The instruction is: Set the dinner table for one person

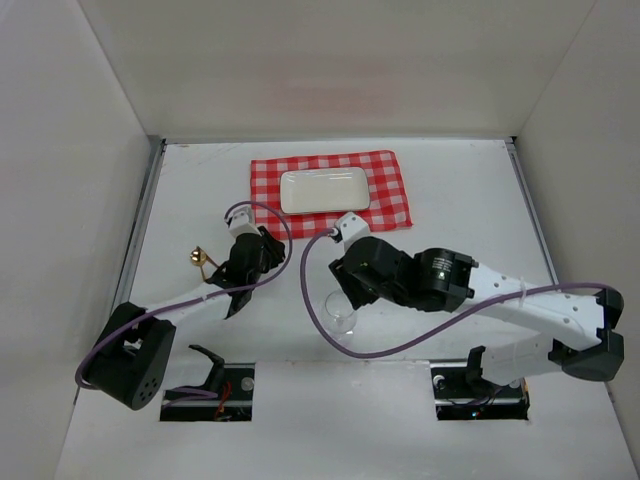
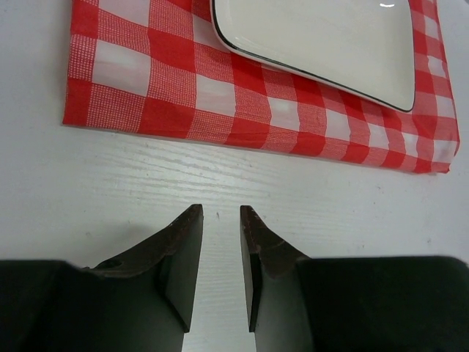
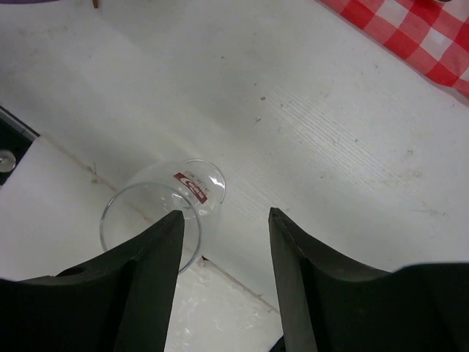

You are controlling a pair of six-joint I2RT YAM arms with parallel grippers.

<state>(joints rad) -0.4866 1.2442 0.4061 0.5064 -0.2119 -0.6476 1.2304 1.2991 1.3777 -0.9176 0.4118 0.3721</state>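
Dinner table (image 1: 450, 200) looks matt, cloth (image 2: 146, 81) woven, plate (image 2: 330, 37) glossy, glass (image 3: 183, 187) clear

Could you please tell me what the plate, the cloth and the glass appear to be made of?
Plate: probably glazed ceramic; glossy white, dark rim line, a light glint.
Cloth: woven fabric, matte; the weave shows in its red-and-white checks.
Glass: clear glass, possibly plastic; the table shows through it, and it bears a small red label.
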